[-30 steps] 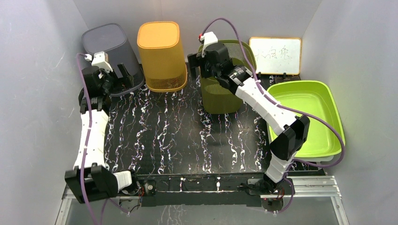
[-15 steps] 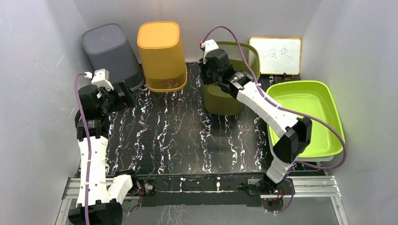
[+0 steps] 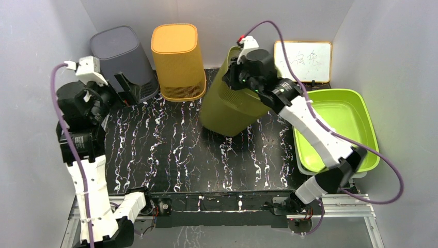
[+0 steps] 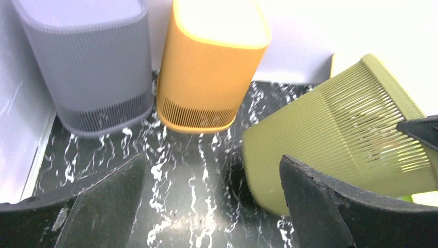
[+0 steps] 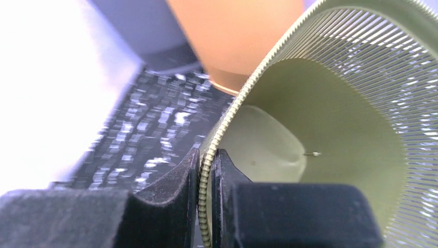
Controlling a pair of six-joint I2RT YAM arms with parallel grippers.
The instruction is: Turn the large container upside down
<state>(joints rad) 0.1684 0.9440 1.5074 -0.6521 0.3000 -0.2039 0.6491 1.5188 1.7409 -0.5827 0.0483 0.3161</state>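
Right gripper [image 5: 205,155] is clamped on the rim of the olive-green container [image 3: 230,106] – one finger inside the wall, one outside, the slatted edge pinched between them. The container is tipped well over at the far side of the bench [image 3: 181,150], right of centre: closed base low and pointing toward the bench's middle, open mouth raised toward the far right corner. Cannot tell whether the base edge rests on the surface. Left gripper [image 4: 212,196] is held up over the bench's left edge, jaws wide apart, nothing between them. Along the far edge stand a grey container [image 3: 124,59] in the left corner and an orange container [image 3: 178,59] just beside it – both bottom-up. A lime-green tray [image 3: 335,129] lies along the right edge; a small whiteboard [image 3: 303,61] leans on the back wall behind it.
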